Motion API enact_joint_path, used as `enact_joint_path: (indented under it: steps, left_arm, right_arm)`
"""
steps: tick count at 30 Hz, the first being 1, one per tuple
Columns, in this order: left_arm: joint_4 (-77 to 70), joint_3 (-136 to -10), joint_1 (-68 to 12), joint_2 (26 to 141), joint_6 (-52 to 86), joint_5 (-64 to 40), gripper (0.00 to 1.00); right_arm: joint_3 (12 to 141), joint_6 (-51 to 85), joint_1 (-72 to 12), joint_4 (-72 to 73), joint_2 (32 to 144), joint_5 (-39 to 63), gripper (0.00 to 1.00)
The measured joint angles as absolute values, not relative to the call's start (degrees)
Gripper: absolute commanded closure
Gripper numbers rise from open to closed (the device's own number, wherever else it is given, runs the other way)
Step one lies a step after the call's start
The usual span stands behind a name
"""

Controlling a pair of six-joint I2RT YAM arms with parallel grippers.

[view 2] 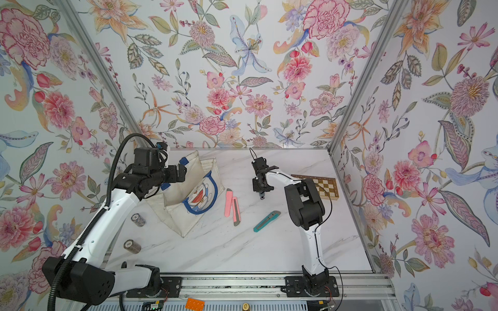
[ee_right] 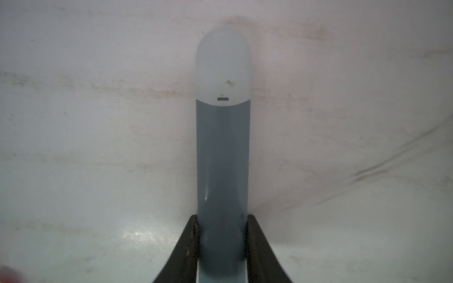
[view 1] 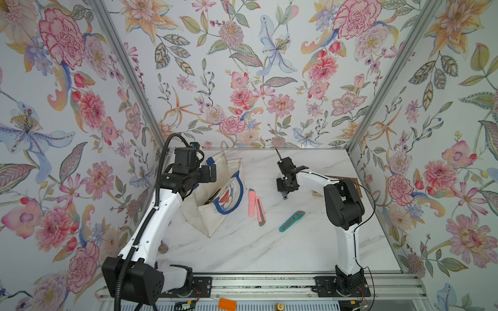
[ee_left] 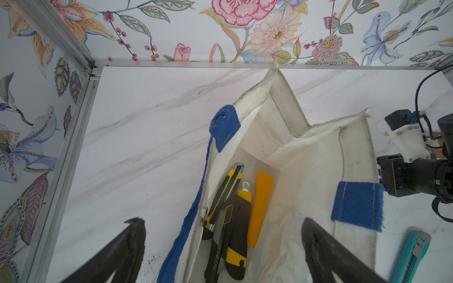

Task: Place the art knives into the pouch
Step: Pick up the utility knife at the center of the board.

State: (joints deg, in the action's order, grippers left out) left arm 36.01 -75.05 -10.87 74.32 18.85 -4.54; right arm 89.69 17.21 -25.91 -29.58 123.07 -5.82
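Right pincer [ee_right: 223, 219] seemingly snug around grey art knife [ee_right: 222, 147]

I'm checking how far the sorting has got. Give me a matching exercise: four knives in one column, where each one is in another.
Things: 1 teal plastic utility knife; 2 chunky yellow-and-black utility knife; 3 grey-and-white art knife; 4 long pink plastic knife.
Places: A inside the off-white canvas pouch; B between the right gripper's jaws; C on the marble table beside a pink-and-grey knife; D on the table, apart from the others.
Pairs: 1-D; 2-A; 3-B; 4-C.
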Motion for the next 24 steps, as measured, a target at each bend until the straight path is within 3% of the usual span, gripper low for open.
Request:
enact_joint_path:
  steps: [24]
  left_arm:
    - [33.0, -73.7, -10.9, 71.9, 19.9, -14.7, 0.01]
  right_arm:
    - [89.1, 21.3, -26.2, -29.3, 117.3, 0.9, 0.79]
